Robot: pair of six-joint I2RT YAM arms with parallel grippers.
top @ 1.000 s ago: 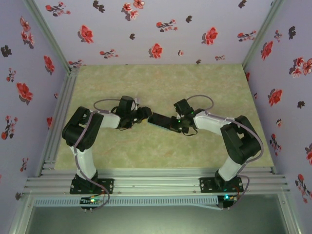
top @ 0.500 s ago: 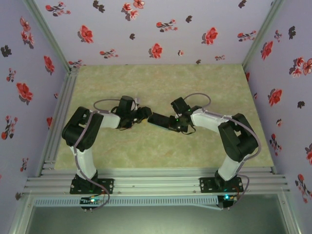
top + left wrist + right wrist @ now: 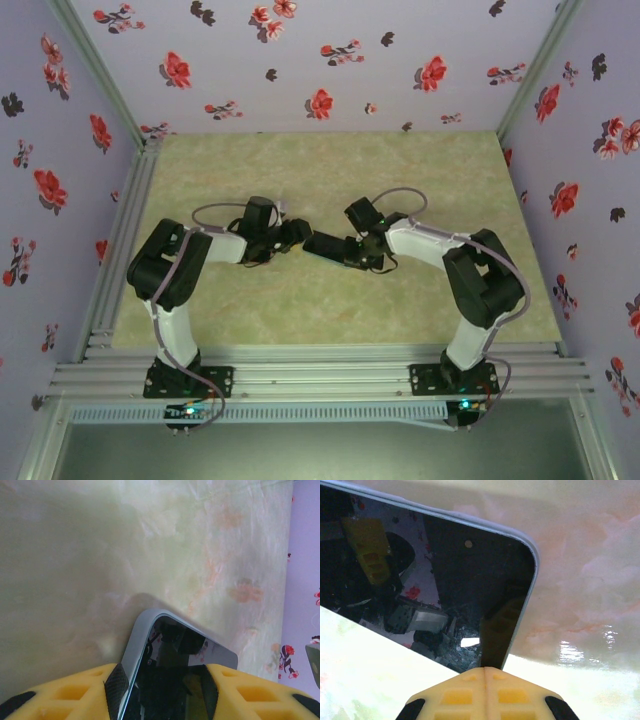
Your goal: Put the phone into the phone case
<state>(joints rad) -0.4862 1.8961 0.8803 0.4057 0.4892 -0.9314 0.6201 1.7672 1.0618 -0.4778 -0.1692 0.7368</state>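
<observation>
1. Phone (image 3: 328, 246) at the middle of the table (image 3: 330, 170), glass up.
2. Left gripper (image 3: 164, 682) part open at one end of the phone; right gripper (image 3: 485, 677) pinched closed at its edge.
3. Probably stiff, slick, breakable — best gripped by the side rims, not the glass.

The surface (image 3: 330, 170) is a flat, matte sheet of pale yellow-green, marbled with faint pink and cream blotches, and it reaches back to the flowered walls. Ribbed aluminium rails (image 3: 300, 375) border its near edge, and another rail runs along its left side. Near its middle sits a flat phone (image 3: 328, 246) with a glossy black glass face and a pale grey rim. The phone throws a soft shadow on the surface just beside its rounded corner. Whether it rests flat cannot be told.
</observation>
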